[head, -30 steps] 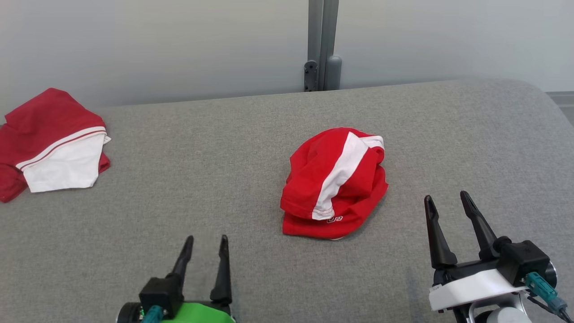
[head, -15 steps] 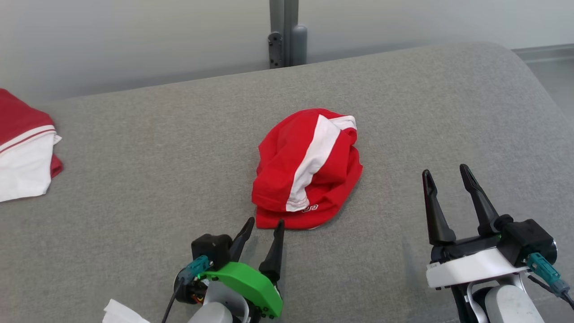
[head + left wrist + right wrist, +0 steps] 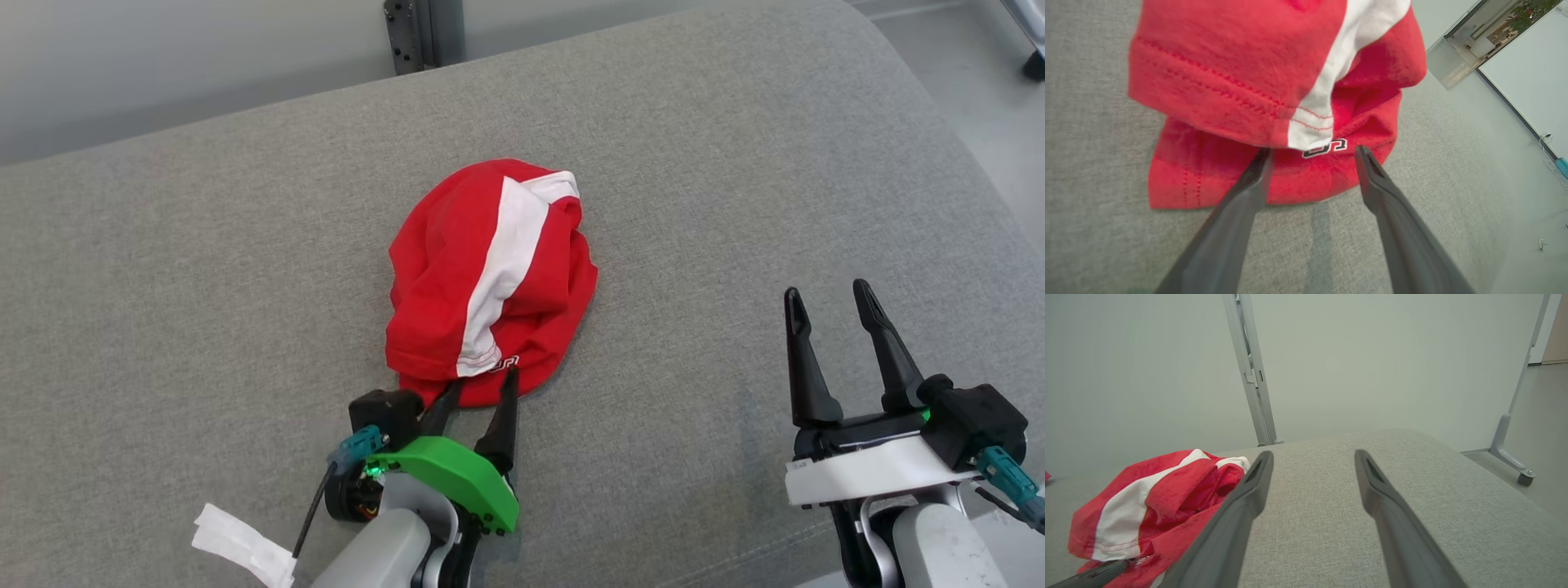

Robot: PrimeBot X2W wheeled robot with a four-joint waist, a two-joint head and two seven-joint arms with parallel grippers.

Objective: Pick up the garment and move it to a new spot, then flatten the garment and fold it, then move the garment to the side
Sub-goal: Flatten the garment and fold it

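Down at the garment's (image 3: 457,269) near hem, the left gripper (image 3: 482,380), spread wide, touches the fabric; the right gripper (image 3: 827,290) stands spread, empty, well apart.

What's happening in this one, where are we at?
A two-armed robot is about to pick up a crumpled red and white garment lying on a grey padded surface. Its left gripper is at the garment's near hem with jaws open, fingertips either side of a small logo; nothing is gripped yet. The right gripper hangs open off to the right, apart from the garment.
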